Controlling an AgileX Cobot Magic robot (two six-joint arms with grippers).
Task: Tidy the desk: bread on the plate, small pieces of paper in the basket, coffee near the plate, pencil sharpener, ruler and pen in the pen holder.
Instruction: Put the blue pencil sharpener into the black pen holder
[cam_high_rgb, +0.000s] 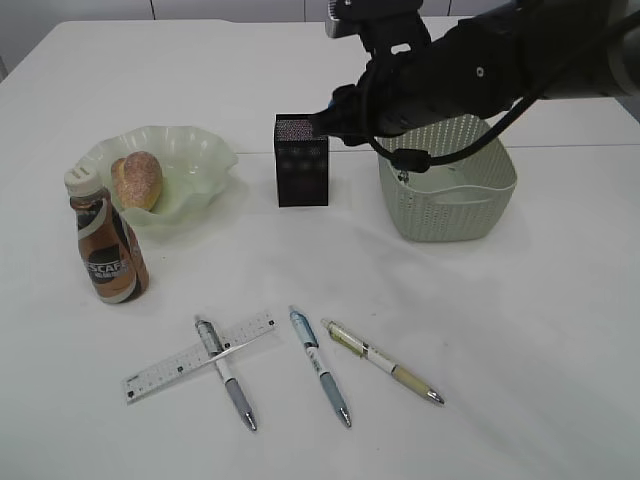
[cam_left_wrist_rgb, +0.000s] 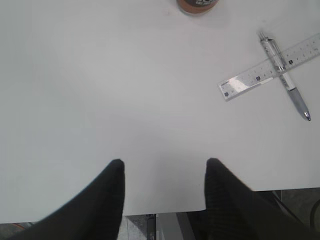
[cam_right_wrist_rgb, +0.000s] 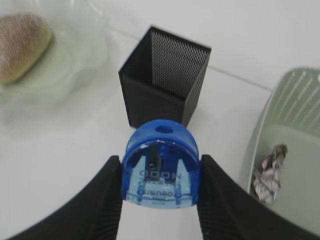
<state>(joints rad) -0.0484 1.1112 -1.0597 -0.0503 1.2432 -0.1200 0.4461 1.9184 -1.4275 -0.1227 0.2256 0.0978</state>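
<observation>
Here, nearest the camera, three pens lie on the desk (cam_high_rgb: 520, 330). The left pen (cam_high_rgb: 226, 373) has a grey grip and lies across the ruler (cam_high_rgb: 197, 357), a short clear strip with black markings that runs from near left to far right. The middle pen (cam_high_rgb: 319, 365), with a blue barrel, and the right pen (cam_high_rgb: 381, 361), with a yellowish barrel, lie apart just to the right. The left wrist view shows the left gripper (cam_left_wrist_rgb: 164, 167) standing half open and empty above bare tabletop at the desk's near edge.

Farther back on the left stands the coffee (cam_high_rgb: 106, 238), upright, a brown and silver bottle with a pale cap and dark label. Just behind it sits the plate (cam_high_rgb: 196, 155), a pale green translucent dish with a wavy rim, holding the bread (cam_high_rgb: 137, 180), a golden-brown oval bun with a paler speckled top.

At mid-table stands the pen holder (cam_high_rgb: 301, 160), a black square cup with a dotted mesh pattern, taller than wide. The right gripper (cam_right_wrist_rgb: 160, 167) clamps the pencil sharpener (cam_right_wrist_rgb: 161, 166), a translucent blue dome-shaped piece with a round hole and visible blade, held in the air close to the holder's open top, its exact position relative to the opening unclear. To the right sits the basket (cam_high_rgb: 450, 205), a sage-green perforated tub, with crumpled paper (cam_right_wrist_rgb: 267, 172) inside.
</observation>
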